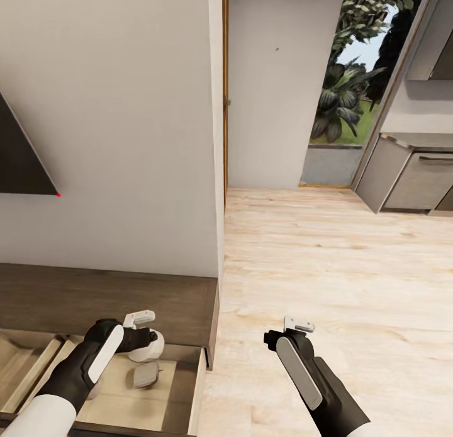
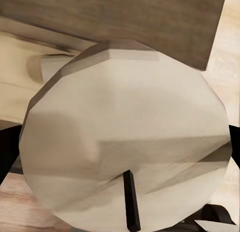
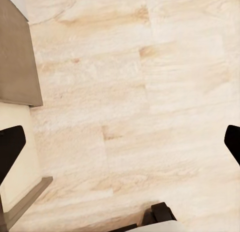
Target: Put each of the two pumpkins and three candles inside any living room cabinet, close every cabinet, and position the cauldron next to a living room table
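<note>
L gripper (image 1: 143, 336) over open cabinet (image 1: 113, 298) drawer, clamped on a candle (image 2: 125, 142).
Candle held just above drawer's pale inside. R gripper (image 1: 296, 329) spread wide, empty, above wood floor (image 1: 327, 254).

The left gripper (image 1: 143, 346) is bent down at the wrist, its fingers closed around a candle (image 2: 125, 142); the right gripper (image 1: 296, 327) is bent down too, pointing at the floor, fingers spread wide, holding nothing

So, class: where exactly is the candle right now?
Head view, lower left: the candle is in the left claw, above the cabinet's open drawer. It looms large in the left wrist view.
</note>
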Controlling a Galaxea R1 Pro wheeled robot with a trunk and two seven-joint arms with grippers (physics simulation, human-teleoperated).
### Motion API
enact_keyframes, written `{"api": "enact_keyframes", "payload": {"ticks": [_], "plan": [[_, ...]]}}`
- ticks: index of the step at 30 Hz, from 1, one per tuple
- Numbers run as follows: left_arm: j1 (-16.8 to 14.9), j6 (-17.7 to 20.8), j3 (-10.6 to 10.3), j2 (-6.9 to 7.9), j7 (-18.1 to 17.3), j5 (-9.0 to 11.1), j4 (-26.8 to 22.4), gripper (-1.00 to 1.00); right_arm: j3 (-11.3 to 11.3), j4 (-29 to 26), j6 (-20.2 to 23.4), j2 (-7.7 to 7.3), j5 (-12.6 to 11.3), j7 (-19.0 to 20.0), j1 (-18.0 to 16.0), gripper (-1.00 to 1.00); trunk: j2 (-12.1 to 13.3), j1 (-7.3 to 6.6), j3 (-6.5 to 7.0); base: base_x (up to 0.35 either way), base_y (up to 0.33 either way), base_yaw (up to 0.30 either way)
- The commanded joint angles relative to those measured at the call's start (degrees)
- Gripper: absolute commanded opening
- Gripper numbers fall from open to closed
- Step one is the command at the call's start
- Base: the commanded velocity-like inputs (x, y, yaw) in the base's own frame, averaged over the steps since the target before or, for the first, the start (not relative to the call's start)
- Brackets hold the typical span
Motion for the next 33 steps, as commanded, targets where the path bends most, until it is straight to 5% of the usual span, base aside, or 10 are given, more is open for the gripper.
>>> {"api": "enact_keyframes", "payload": {"ticks": [1, 28, 33], "plan": [[-0.03, 0.14, 0.05, 0.06, 0.5, 0.7, -0.07, -1.0, 0.09, -0.06, 0.13, -0.01, -0.48, -0.55, -0.07, 1.0, -0.05, 0.01, -0.07, 0.0, 0.0, 0.0], [-0.58, -0.16, 0.24, -0.1, 0.97, 0.49, 6.02, -1.0, 0.09, -1.26, -0.08, -0.1, -0.28, -0.53, -0.09, 1.0, -9.68, 5.28, -4.38, 0.0, 0.0, 0.0], [-0.64, -0.75, 0.15, -0.11, 2.23, 0.17, 7.2, -1.0, 0.23, -7.55, 0.3, -0.35, -0.23, -0.86, -0.09, 1.0, -11.68, 6.38, -5.27, 0.0, 0.0, 0.0]]}}
